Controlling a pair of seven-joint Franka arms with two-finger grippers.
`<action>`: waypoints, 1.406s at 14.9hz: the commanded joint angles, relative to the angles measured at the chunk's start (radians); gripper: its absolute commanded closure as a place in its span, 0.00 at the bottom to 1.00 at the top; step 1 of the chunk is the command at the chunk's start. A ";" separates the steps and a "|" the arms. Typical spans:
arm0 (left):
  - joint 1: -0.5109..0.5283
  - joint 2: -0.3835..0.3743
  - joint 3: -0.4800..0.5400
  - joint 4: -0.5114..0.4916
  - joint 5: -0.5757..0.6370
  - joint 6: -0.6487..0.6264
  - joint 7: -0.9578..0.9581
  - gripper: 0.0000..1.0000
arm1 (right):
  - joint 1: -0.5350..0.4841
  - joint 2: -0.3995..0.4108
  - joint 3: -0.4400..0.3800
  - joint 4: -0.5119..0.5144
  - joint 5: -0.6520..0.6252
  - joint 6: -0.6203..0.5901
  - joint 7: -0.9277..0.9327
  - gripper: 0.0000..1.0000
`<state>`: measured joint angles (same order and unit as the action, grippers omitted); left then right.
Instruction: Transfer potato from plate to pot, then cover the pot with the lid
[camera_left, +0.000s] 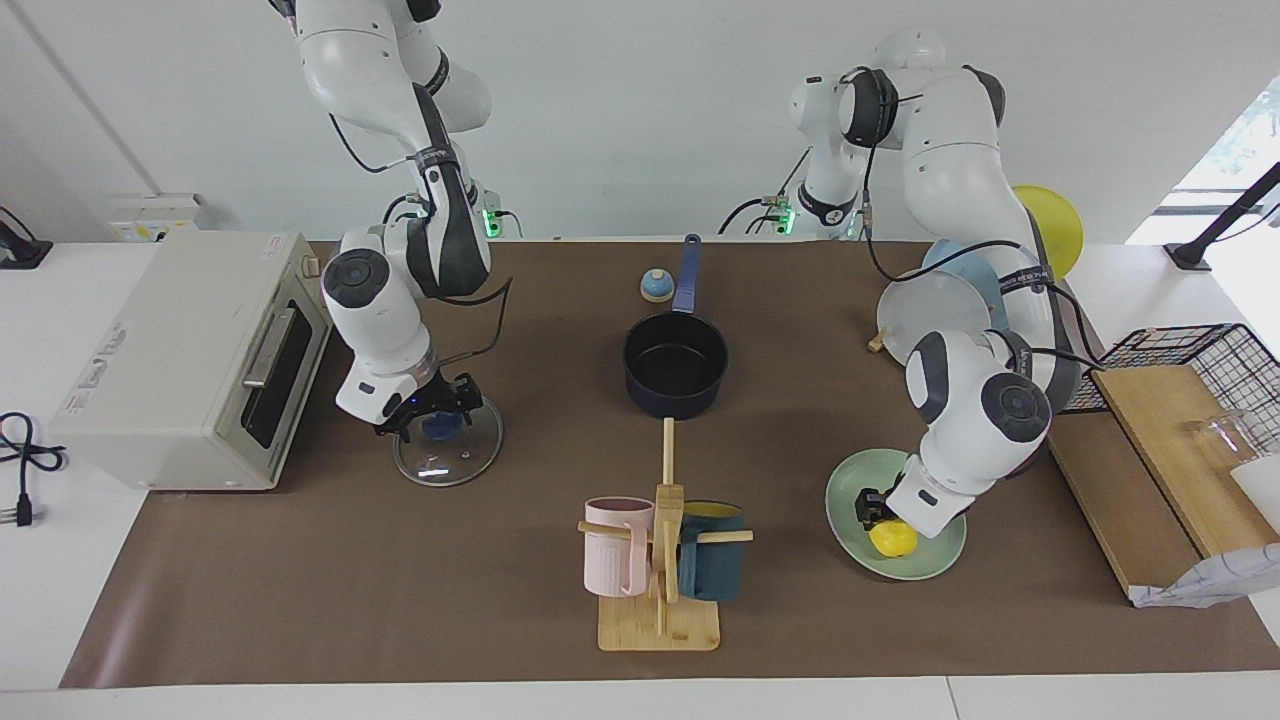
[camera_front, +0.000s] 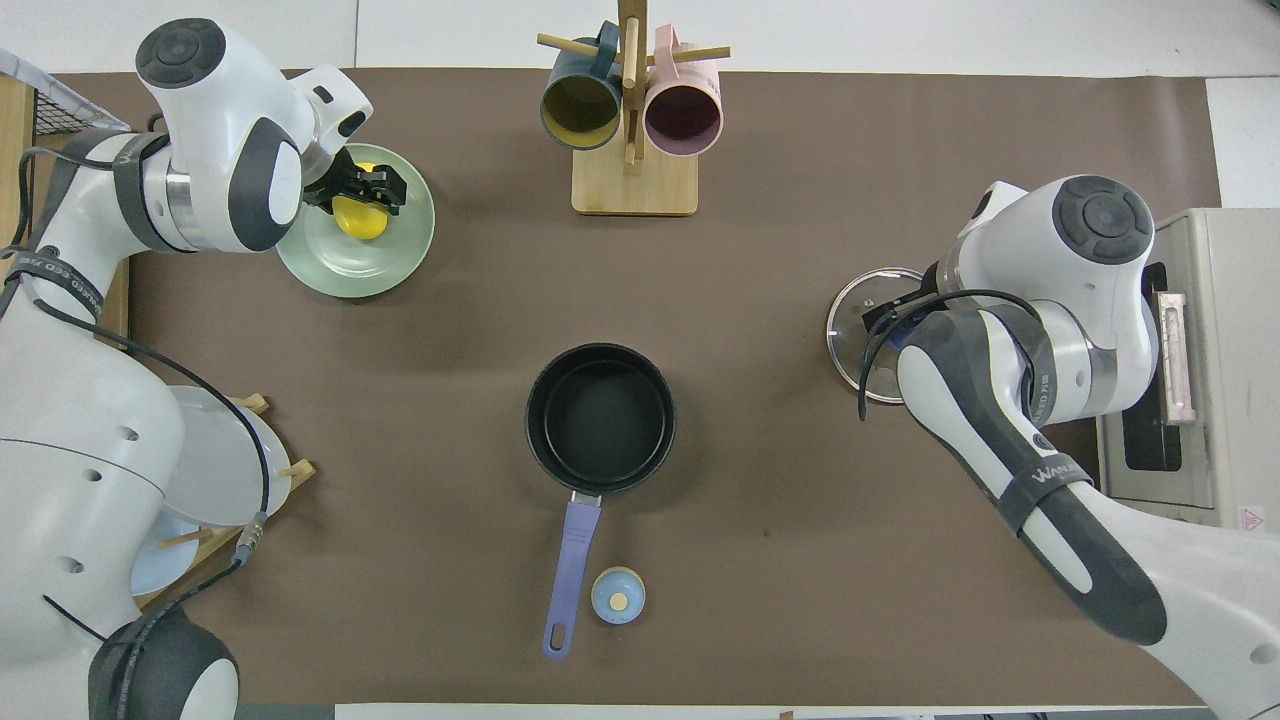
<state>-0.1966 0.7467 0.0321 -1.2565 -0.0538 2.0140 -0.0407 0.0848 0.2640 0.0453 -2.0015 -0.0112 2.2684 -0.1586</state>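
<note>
positioning both arms at once: left gripper (camera_left: 880, 512) fingers straddle the potato (camera_left: 894, 539) on the plate (camera_left: 935, 562); right gripper (camera_left: 437, 410) sits at the lid (camera_left: 449, 455) knob, grip cannot be told; pot (camera_left: 676, 361) empty.

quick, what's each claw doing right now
Left claw: down at the potato on the plate; grip cannot be told.
Right claw: down at the lid knob; grip cannot be told.
</note>
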 joint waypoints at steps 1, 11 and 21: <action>-0.020 -0.038 0.014 -0.004 0.008 0.000 -0.011 1.00 | -0.010 -0.028 0.008 -0.046 0.014 0.030 -0.025 0.00; -0.225 -0.622 0.002 -0.332 -0.046 -0.316 -0.473 1.00 | -0.011 -0.032 0.008 -0.066 0.014 0.022 -0.029 0.20; -0.517 -0.776 0.003 -0.839 -0.046 0.176 -0.801 1.00 | -0.013 -0.032 0.008 -0.063 0.014 0.020 -0.032 0.42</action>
<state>-0.6758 -0.0405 0.0170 -2.0306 -0.0921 2.0906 -0.8169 0.0850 0.2554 0.0462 -2.0401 -0.0109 2.2787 -0.1590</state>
